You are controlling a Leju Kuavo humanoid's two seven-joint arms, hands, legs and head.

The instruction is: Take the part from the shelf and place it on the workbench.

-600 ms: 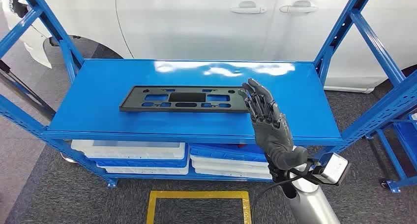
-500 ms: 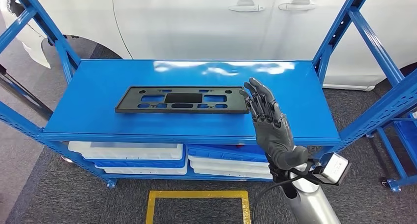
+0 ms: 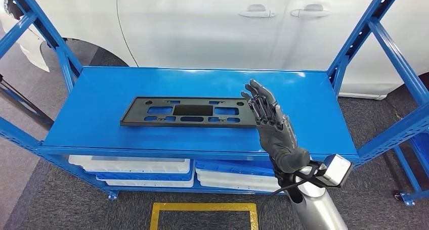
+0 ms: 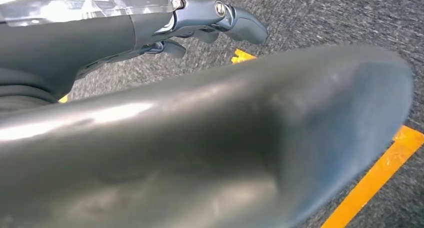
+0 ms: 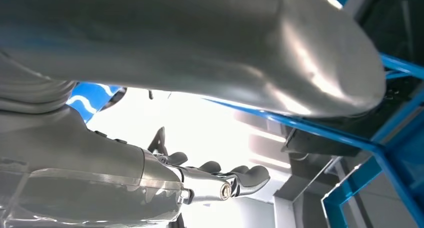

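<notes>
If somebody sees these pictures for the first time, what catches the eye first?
First the bright blue metal shelf, with a flat black plastic part full of cut-outs lying on its top level. Next the robot's dark right hand, raised with fingers apart at the part's right end. Behind the shelf stands a white car.

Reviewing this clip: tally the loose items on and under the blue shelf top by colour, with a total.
Black: 1, the flat black plastic mounting plate on the blue metal shelf top.
White: 4, shallow white plastic trays on the lower level.
Blue: 2, shallow blue plastic trays there too.
Total: 7.
</notes>
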